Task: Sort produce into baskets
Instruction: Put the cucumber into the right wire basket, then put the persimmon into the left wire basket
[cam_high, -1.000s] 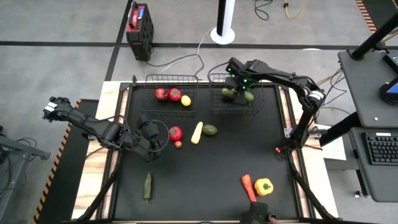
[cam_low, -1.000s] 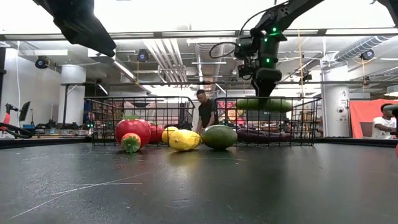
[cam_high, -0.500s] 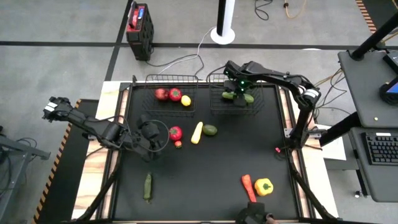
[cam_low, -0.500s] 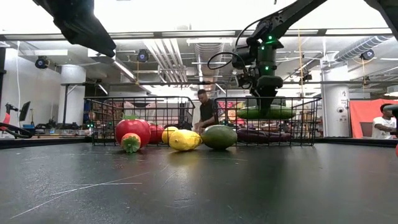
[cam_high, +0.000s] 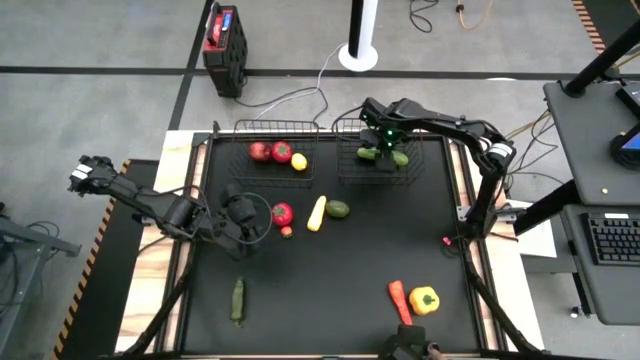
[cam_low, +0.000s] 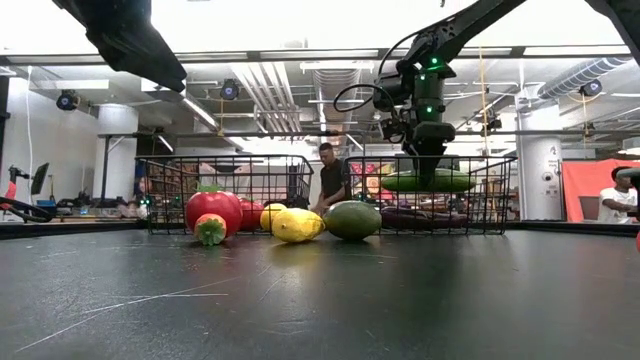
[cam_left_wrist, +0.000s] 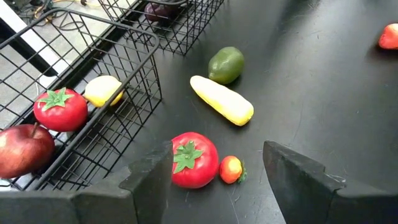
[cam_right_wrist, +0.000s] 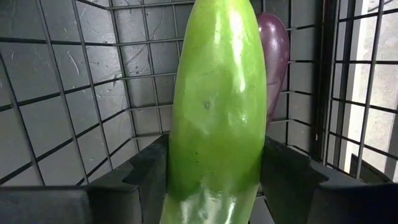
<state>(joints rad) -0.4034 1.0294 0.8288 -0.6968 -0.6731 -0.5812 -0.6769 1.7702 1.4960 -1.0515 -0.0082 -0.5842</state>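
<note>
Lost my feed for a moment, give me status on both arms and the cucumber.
Right gripper over the right basket, gripping cucumber. Left gripper open above the big tomato. Eggplant lies beside the drop spot.

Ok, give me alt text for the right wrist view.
A green cucumber sits between the right end effector fingers, hanging inside a black wire basket. A purple eggplant lies behind it.

The right hand (cam_high: 384, 146) hangs inside the right basket (cam_high: 345, 172) holding a green cucumber (cam_high: 371, 154); the left hand (cam_high: 262, 220) sits just beside a tomato (cam_high: 282, 213).
</note>
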